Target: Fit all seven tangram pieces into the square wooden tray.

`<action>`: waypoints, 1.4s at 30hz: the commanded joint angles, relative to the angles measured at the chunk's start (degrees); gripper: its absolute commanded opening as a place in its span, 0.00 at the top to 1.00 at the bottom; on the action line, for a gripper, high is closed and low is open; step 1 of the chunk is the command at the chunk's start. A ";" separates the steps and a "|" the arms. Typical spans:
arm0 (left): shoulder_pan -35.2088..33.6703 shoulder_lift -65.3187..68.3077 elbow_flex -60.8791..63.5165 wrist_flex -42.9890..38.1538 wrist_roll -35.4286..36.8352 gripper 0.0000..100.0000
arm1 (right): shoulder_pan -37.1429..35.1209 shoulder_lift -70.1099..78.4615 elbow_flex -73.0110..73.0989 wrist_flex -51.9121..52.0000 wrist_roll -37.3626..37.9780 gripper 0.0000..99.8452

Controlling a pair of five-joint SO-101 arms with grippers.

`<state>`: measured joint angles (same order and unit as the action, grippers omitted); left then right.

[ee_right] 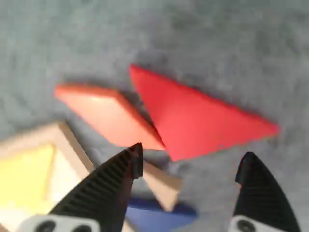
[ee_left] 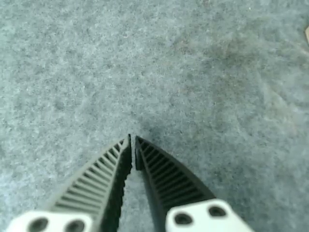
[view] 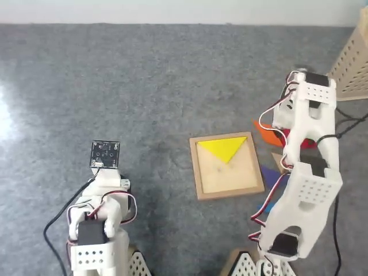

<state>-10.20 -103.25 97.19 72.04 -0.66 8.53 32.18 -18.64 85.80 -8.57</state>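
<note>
So my right gripper [ee_right: 193,153] is spread wide over the red triangle [ee_right: 203,121], loose at 3 o'clock of the tray [view: 230,193] where the yellow triangle [view: 223,148] sits, probably to straddle it, while my left gripper [ee_left: 133,141] hangs pressed together at 9 o'clock, out of the way.

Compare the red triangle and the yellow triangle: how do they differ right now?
The yellow triangle lies inside the wooden tray, along its far edge; the red triangle lies outside it on the grey mat, beside the orange piece. The red triangle sits just ahead of the open right gripper; the yellow triangle lies off to one side of it. Both are flat triangles.
</note>
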 commanded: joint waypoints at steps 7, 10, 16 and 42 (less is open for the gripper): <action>0.00 -0.97 -0.66 0.26 0.35 0.99 | -1.45 5.05 -1.58 -4.35 -23.03 0.69; 0.00 -0.97 -0.66 0.26 0.35 0.99 | -0.04 7.34 -5.01 -2.42 -22.77 0.69; 0.00 -0.97 -0.66 0.26 0.35 0.99 | 9.27 10.86 -15.47 3.03 -16.18 0.69; 0.00 -0.97 -0.66 0.26 0.35 0.99 | 9.19 12.00 -19.87 16.92 47.47 0.68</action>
<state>-10.20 -103.25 97.19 72.04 -0.66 17.93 45.19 -39.03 100.48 35.47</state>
